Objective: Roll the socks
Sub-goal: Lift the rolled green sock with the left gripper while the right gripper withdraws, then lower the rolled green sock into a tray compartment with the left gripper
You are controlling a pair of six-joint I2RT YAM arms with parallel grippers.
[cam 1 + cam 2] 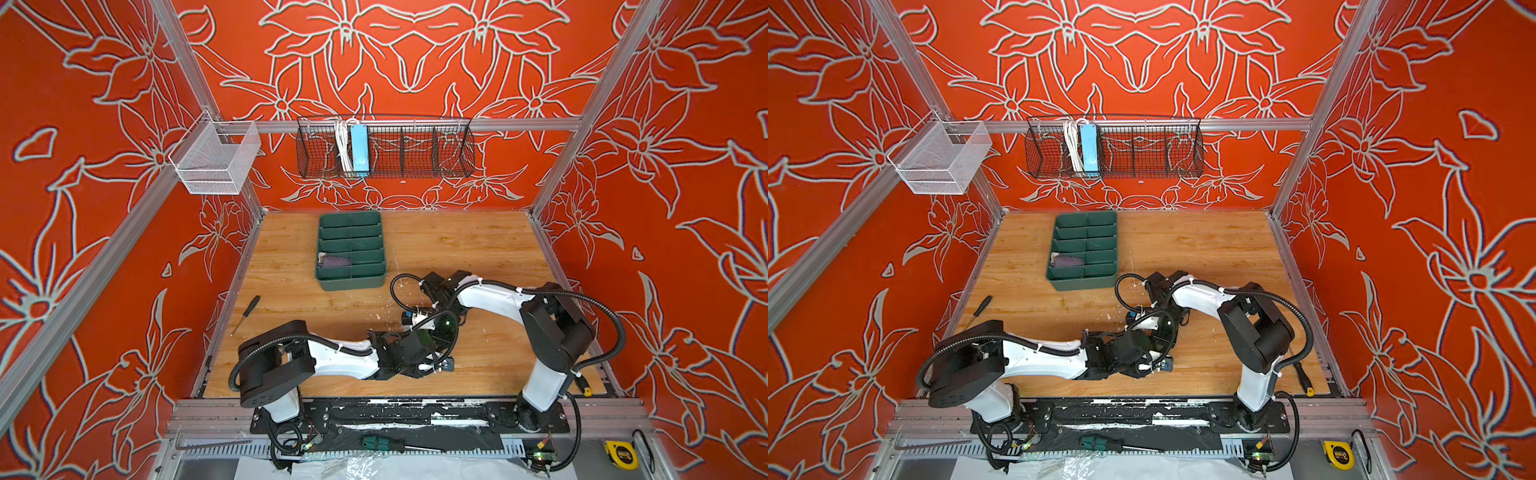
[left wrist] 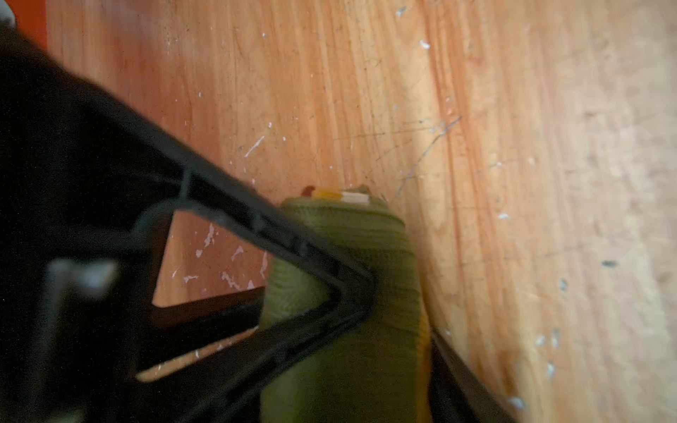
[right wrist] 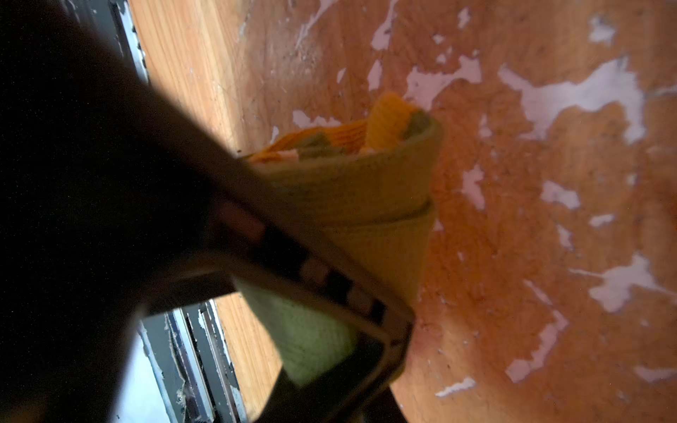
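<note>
rolling looks done: the olive green sock point(image 2: 348, 249), a roll near the table's point(image 1: 457, 249) middle, is gripped by right claw point(image 3: 366, 359) and left claw point(image 2: 399, 318) (purple sock point(image 1: 335, 262) lies in the green tray point(image 1: 351, 283)); next, probably carry it there.

- Table point(image 1: 457, 245) of wood, scratched.
- Green tray point(image 1: 351, 283) on it.
- Screwdriver point(image 1: 249, 309) near the left edge.
- Black basket point(image 1: 415, 153) with a blue strip point(image 1: 359, 149).
- White basket point(image 1: 216, 160).
- Yellow tape measure point(image 1: 621, 455).
</note>
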